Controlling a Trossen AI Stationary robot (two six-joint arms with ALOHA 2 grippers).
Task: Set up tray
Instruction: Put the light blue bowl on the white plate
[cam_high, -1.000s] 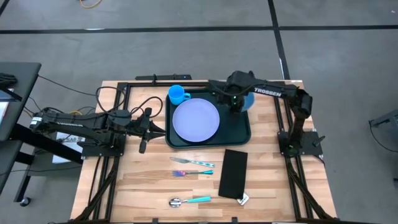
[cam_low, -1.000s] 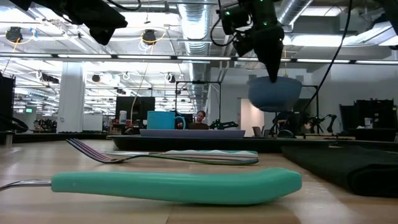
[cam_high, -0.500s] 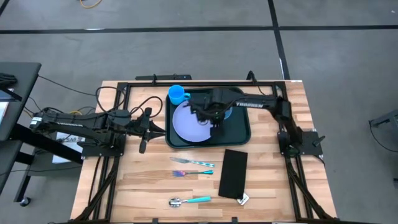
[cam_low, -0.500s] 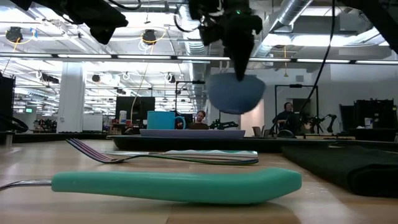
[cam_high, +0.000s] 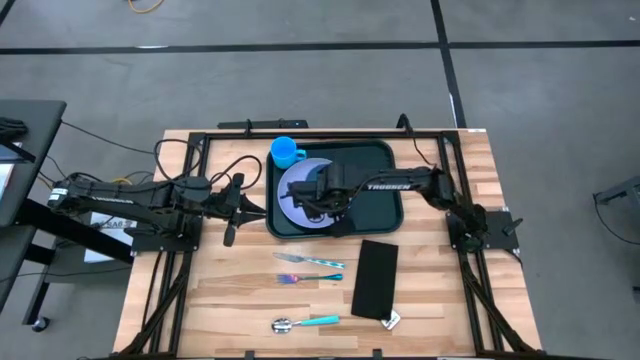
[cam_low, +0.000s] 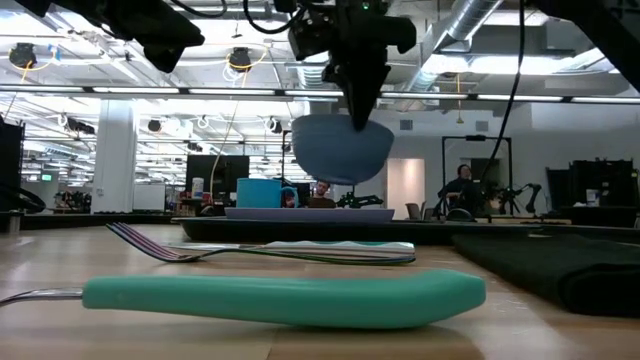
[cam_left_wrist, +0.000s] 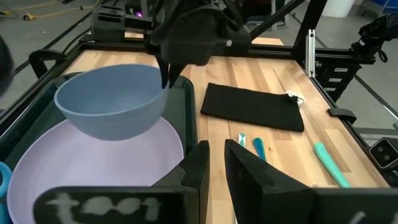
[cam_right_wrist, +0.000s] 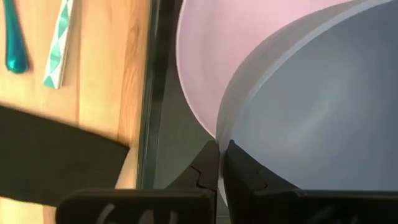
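high view: tray (cam_high: 385, 205) sits at the back middle of the table (cam_high: 240, 300), lavender plate (cam_high: 298, 210) on its left half, blue cup (cam_high: 285, 152) at the tray's back left corner. right arm reaches across the tray from the right, right gripper (cam_high: 318, 190) over the plate; the bowl it carries is mostly hidden under the arm here. left gripper (cam_high: 238, 206) parked just left of the tray, over the table. in front of the tray: fork (cam_high: 310, 261), a striped-handle utensil (cam_high: 312, 276), black napkin (cam_high: 375, 278), teal-handled spoon (cam_high: 305, 322) nearest the front edge.

low view: right gripper (cam_low: 358, 112) comes down from above, pinched on the rim of a blue bowl (cam_low: 341, 150). bowl hangs in the air, clear of the plate (cam_low: 310, 212) and the tray (cam_low: 440, 230) below it. cup (cam_low: 260, 192) behind, left of the bowl. spoon handle (cam_low: 280, 296) fills the foreground, fork (cam_low: 250, 250) behind it, napkin (cam_low: 560, 255) at right. a person (cam_low: 462, 185) sits far back in the room.

left wrist view: left gripper (cam_left_wrist: 216, 163) fingers close together with a thin gap, nothing between them. bowl (cam_left_wrist: 112, 106) held by its rim, hanging above the plate (cam_left_wrist: 93, 168), upright or nearly so. tray rim (cam_left_wrist: 188, 115) beside the plate, napkin (cam_left_wrist: 254, 107) on the wood beyond.

right wrist view: right gripper (cam_right_wrist: 222, 149) closed tight on the bowl (cam_right_wrist: 323, 106) rim, one finger each side of the wall. plate (cam_right_wrist: 211, 50) below, tray edge (cam_right_wrist: 158, 93), then wood with two utensil handles (cam_right_wrist: 57, 43) and the napkin (cam_right_wrist: 50, 152).
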